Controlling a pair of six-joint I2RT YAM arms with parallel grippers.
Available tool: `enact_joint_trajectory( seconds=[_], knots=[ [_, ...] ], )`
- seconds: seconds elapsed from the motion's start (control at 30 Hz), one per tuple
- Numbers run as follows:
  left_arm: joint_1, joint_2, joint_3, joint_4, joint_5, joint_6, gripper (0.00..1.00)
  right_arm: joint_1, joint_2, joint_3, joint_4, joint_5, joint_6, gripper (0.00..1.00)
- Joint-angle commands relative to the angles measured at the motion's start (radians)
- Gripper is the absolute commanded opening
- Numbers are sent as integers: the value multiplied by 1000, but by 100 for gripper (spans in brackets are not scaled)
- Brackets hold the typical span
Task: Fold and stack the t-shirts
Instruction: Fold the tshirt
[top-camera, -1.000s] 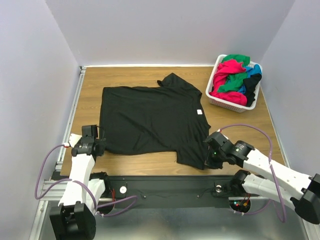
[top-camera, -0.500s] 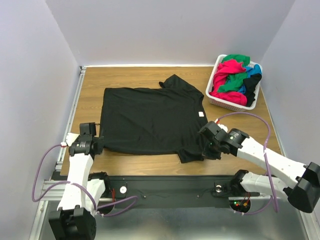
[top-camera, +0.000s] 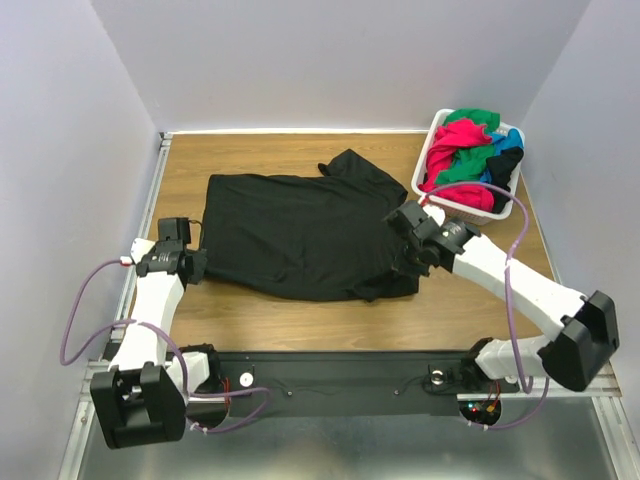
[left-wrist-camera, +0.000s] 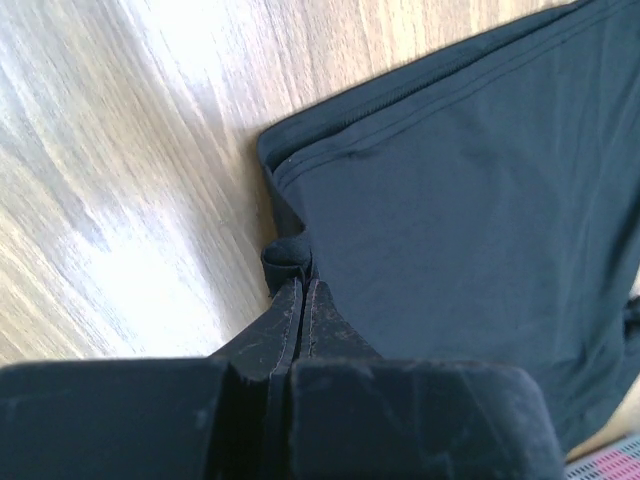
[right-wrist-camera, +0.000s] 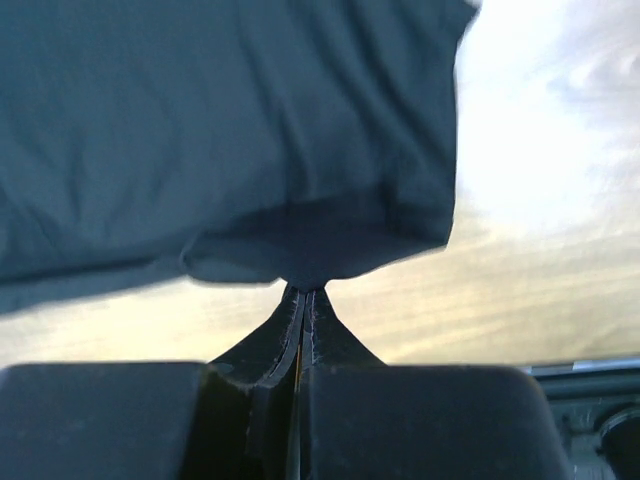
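Black t-shirt (top-camera: 290, 235) is seen from the top external camera, laid across the middle of the wooden table (top-camera: 300, 320), with its lower right part bunched into a fold. At its left edge, the left gripper (top-camera: 200, 268) is shut on the fabric. At the right of the shirt, the right gripper (top-camera: 408, 262) is likewise clamped on the bunched cloth. In the upper right of the frame, a white slatted basket (top-camera: 458, 208) is found, in which pink-red (top-camera: 455, 140), green (top-camera: 478, 118), blue (top-camera: 488, 177) and black (top-camera: 506, 165) shirts are heaped.

From the left wrist camera, the left gripper (left-wrist-camera: 300, 285) is shown low in the centre, its jaws pressed together with a small roll of hem pinched between the tips. The black t-shirt (left-wrist-camera: 450, 200) is spread over the right side of the frame, while the bare table (left-wrist-camera: 130, 150) fills the left.

From the right wrist camera, the right gripper (right-wrist-camera: 303, 292) is seen closed at the lower centre, a fold of the black t-shirt (right-wrist-camera: 230, 130) being held at its tips. The cloth fills the upper left of the frame; the table (right-wrist-camera: 500, 290) is visible at the right and below it.
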Motion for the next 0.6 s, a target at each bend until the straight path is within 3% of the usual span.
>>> enact_joint_trajectory(
  seconds=[0.0, 0.57],
  knots=[
    [9, 56, 74, 51, -37, 28, 0, -85, 48, 90, 69, 39, -103, 0],
    [12, 421, 267, 94, -29, 108, 0, -253, 270, 287, 209, 22, -301, 0]
  ],
)
